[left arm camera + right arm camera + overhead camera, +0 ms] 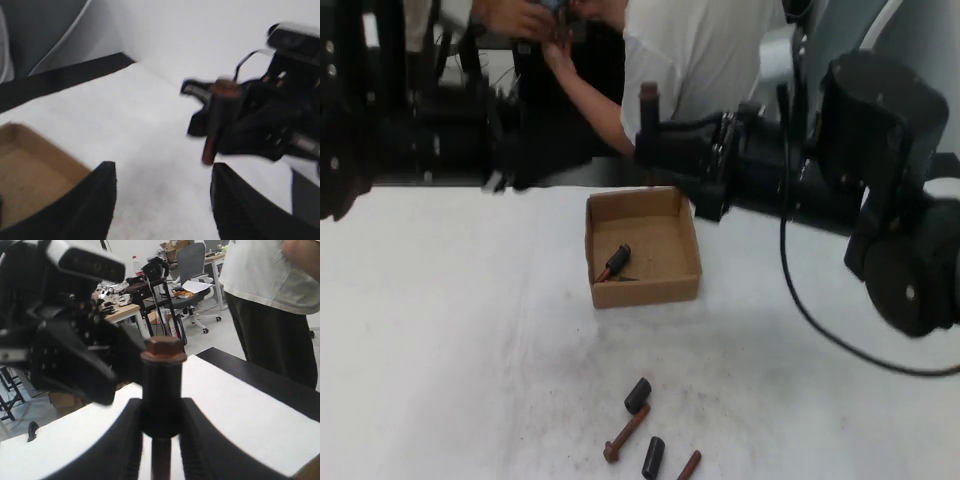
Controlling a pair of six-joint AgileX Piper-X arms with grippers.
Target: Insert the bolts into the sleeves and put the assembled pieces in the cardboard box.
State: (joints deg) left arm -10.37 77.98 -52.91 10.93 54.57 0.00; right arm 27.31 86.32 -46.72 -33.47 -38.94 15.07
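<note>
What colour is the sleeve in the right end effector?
Black sleeve, rust-brown bolt head on top; clearest in the right wrist view.

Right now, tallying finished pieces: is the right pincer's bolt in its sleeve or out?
In. The bolt head tops the black sleeve, shank showing below, in the right pincer.

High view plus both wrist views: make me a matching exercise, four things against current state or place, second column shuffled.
Things
1. brown cardboard box
2. right gripper
3. left gripper
4. loose rust-brown hex-head bolt

States
a. open, holding nothing
b. lying on the white table beside a loose black cylindrical sleeve
c. shut on a black tubular sleeve with a brown bolt inserted
d. contains one assembled bolt-and-sleeve piece

Pairs: 1-d, 2-c, 3-a, 4-b
</note>
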